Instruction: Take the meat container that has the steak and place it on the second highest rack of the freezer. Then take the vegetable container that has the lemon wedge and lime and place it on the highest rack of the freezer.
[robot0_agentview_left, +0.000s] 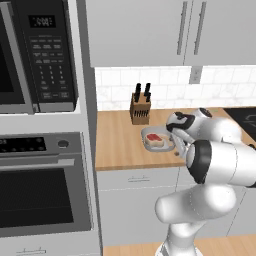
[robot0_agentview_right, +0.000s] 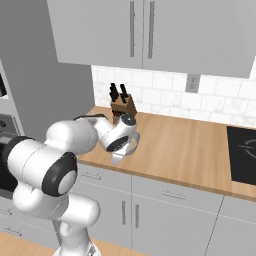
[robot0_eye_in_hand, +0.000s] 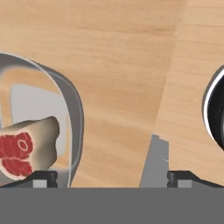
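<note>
Steak (robot0_eye_in_hand: 24, 148) beside end effector (robot0_eye_in_hand: 111, 177) finger.

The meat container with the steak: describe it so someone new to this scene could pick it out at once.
Find the wooden counter right of the oven stack. In front of the knife block stands a shallow, clear, round-cornered meat container, with the gripper at its right rim. The steak, red with a pale fat edge, lies inside.
</note>
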